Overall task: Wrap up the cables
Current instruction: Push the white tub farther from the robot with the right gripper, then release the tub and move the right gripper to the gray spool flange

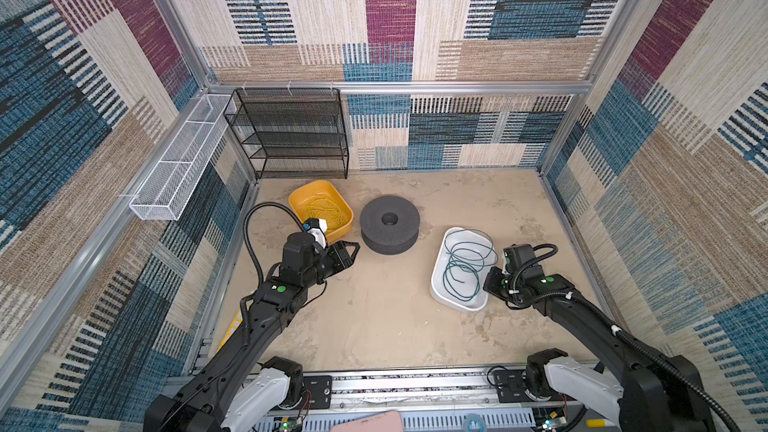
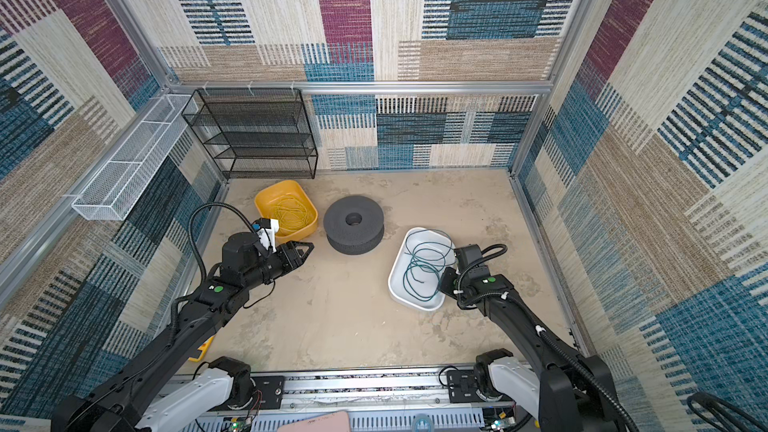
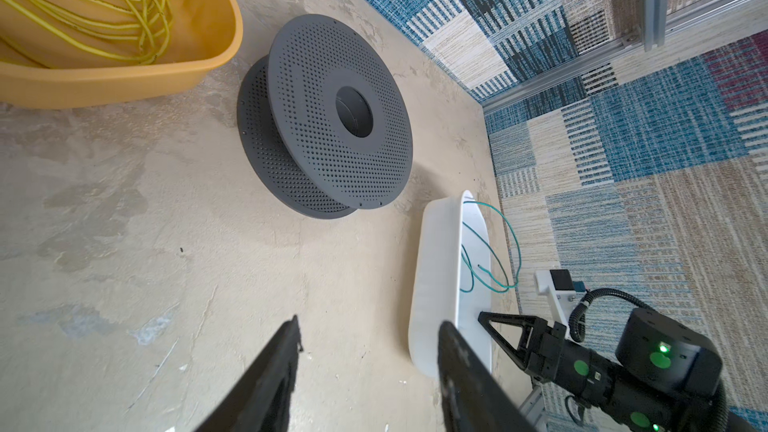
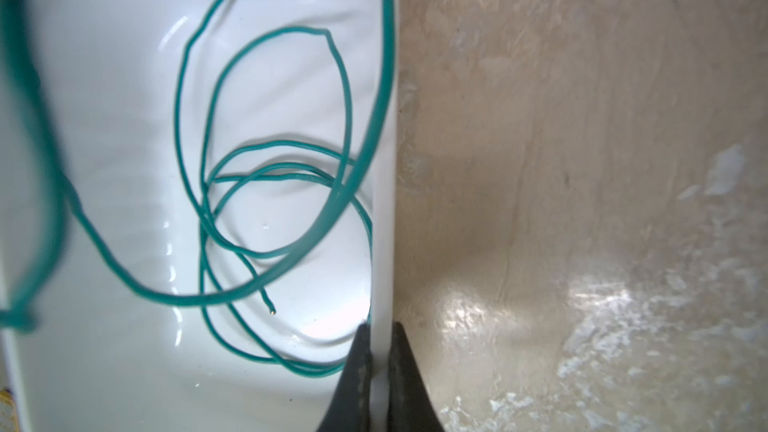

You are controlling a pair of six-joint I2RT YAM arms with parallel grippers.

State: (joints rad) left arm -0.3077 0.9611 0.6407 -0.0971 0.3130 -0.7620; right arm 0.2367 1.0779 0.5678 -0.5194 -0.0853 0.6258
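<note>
While the left gripper (image 3: 369, 322) gapes empty, the right gripper (image 4: 381, 324) pinches the white plastic tub (image 4: 104, 76) of thin teal-green cables (image 4: 348, 118) at four o'clock.

We record: glossy white plastic tub (image 4: 116, 97), smooth-coated teal cable (image 4: 391, 56), matt grey perforated spool (image 3: 299, 139), rough mottled tabletop (image 1: 374, 317), woven cloth walls (image 1: 324, 2).
</note>
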